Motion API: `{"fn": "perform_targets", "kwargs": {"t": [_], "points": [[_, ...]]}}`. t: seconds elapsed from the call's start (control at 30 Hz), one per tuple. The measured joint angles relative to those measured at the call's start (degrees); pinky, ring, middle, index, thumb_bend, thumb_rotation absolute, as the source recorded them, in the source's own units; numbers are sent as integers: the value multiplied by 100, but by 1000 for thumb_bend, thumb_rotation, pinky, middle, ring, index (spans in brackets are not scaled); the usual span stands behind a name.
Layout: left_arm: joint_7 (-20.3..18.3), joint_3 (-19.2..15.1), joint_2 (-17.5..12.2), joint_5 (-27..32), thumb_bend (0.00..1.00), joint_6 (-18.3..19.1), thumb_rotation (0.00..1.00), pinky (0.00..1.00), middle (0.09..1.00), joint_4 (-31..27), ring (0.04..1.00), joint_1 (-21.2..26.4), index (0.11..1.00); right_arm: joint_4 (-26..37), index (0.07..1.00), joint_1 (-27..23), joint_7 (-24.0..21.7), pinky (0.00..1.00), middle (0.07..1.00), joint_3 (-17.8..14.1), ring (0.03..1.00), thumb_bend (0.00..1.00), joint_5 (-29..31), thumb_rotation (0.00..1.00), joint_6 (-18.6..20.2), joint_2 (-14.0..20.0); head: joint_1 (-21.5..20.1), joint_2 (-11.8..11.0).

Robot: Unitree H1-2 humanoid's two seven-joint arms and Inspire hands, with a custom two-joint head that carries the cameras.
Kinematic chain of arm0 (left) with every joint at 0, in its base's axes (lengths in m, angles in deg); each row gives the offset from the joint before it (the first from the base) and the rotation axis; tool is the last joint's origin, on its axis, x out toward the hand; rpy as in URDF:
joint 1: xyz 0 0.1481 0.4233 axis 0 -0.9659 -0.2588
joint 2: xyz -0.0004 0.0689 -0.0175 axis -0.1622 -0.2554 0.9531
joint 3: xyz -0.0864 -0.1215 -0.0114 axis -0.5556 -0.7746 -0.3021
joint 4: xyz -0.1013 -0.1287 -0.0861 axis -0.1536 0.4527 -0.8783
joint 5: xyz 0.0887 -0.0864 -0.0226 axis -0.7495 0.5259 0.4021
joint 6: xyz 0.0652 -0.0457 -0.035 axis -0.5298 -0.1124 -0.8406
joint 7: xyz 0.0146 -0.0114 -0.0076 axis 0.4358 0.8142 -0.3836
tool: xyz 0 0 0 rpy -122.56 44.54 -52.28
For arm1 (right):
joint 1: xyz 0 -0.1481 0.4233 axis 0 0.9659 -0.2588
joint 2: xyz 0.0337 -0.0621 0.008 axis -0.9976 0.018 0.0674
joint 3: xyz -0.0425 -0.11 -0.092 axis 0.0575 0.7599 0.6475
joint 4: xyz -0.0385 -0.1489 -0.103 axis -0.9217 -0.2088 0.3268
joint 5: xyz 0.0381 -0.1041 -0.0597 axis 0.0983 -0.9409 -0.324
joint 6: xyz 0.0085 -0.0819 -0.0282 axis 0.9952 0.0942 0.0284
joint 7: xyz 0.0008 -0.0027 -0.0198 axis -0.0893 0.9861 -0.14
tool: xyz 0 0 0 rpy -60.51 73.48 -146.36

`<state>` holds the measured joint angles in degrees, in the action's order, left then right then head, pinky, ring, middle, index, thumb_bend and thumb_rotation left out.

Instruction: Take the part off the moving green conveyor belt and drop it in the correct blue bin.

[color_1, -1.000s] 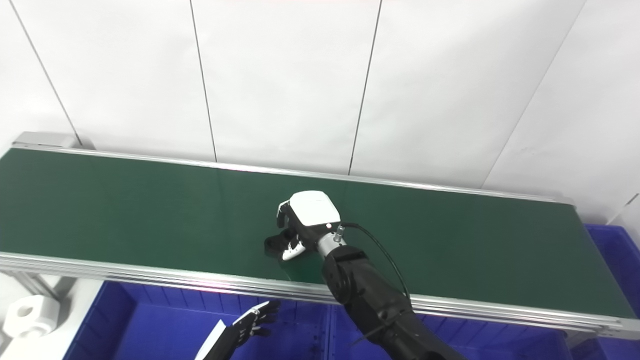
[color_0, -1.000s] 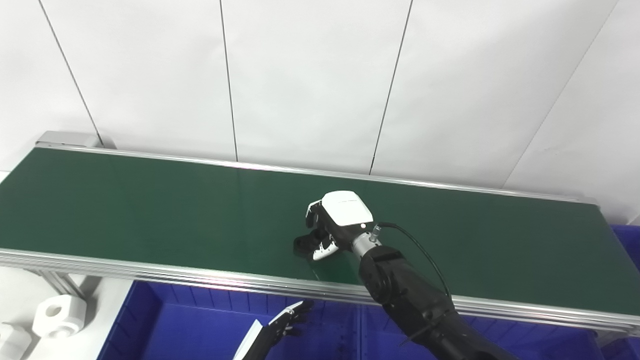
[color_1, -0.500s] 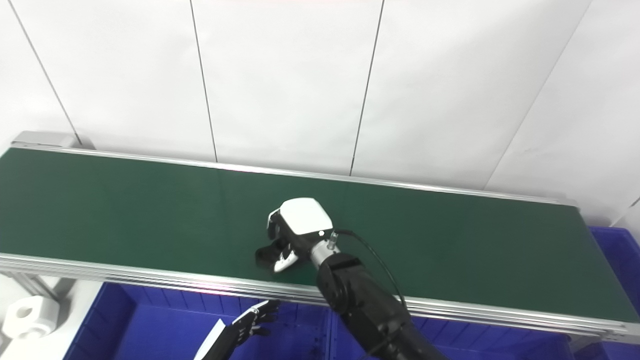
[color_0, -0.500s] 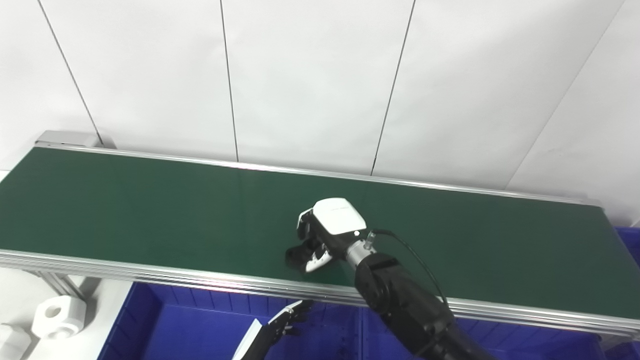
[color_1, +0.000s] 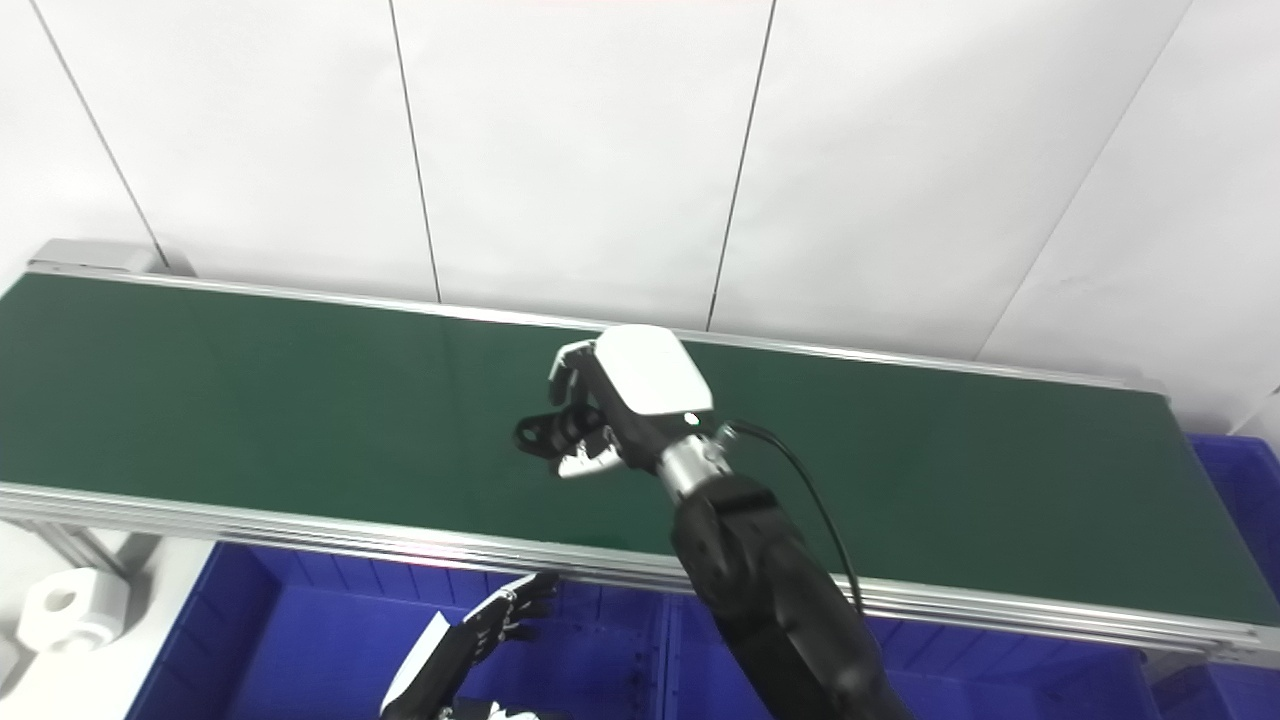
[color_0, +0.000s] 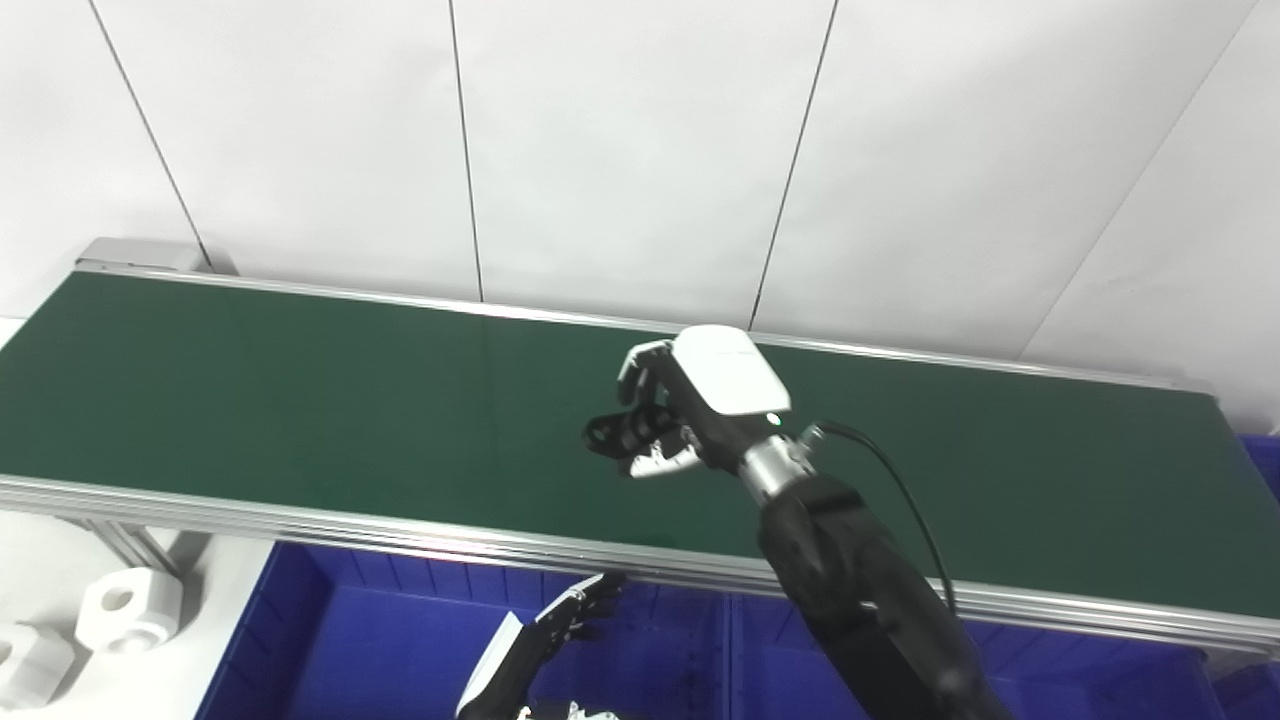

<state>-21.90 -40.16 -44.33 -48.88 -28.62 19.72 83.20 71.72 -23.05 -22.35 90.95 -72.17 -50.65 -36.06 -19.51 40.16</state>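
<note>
My right hand [color_0: 690, 405] hangs above the middle of the green conveyor belt [color_0: 300, 400], lifted off its surface. Its fingers are shut on a small black part [color_0: 608, 435] with a ring-shaped end that sticks out to the left [color_1: 538, 434]. My left hand [color_0: 572, 620] is low in the picture, below the belt's near rail, over the blue bin [color_0: 380, 650]. Its fingers are spread and nothing is in them.
Blue bins [color_1: 1230, 500] run under the belt's near side and at its right end. White blocky parts [color_0: 128, 605] lie on the white surface at the lower left. A white panelled wall stands behind the belt.
My right hand has risen from the belt with the black part in it. The camera has tilted a little. The left hand has hardly moved.
</note>
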Motion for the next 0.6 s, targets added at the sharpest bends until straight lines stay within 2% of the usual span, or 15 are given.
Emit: {"fn": "perform_targets", "kwargs": {"t": [0.17,0.23,0.33,0.37,0.43,0.5,0.53,0.6], "points": [[-178,-82,15,63,709,0,270,722,885,-191,848,-121,861,520,486,714,93,216,475,-395,293,525,21,0,-1,88,-9,97],[-215,-158,40,118,706,1,252,724,888,-262,855,-209,861,729,485,1086,225,215,475,-539,294,525,73,0,-2,93,-79,289],[-372,-247,46,139,699,2,241,733,890,-455,861,-339,866,947,485,1676,406,213,475,-755,293,525,159,0,-6,88,-88,405],[-419,-291,47,139,694,2,239,737,892,-504,863,-370,869,1001,506,1839,454,220,429,-812,306,519,198,0,-8,87,-44,492],[-490,-363,55,138,691,2,233,735,890,-591,861,-386,866,1113,518,2106,519,228,407,-956,318,516,315,0,-13,79,26,580],[-546,-434,97,138,696,2,223,725,880,-637,851,-377,855,1241,524,2482,764,249,405,-1224,338,515,524,0,-93,51,26,581],[-558,-471,117,137,692,3,225,725,882,-681,851,-398,855,1274,524,2709,892,261,408,-1366,347,516,659,0,-188,42,218,729],[-604,-513,145,129,689,15,224,725,884,-755,852,-432,855,1292,522,3154,1141,256,406,-1608,340,516,874,0,-296,23,263,739]]}}
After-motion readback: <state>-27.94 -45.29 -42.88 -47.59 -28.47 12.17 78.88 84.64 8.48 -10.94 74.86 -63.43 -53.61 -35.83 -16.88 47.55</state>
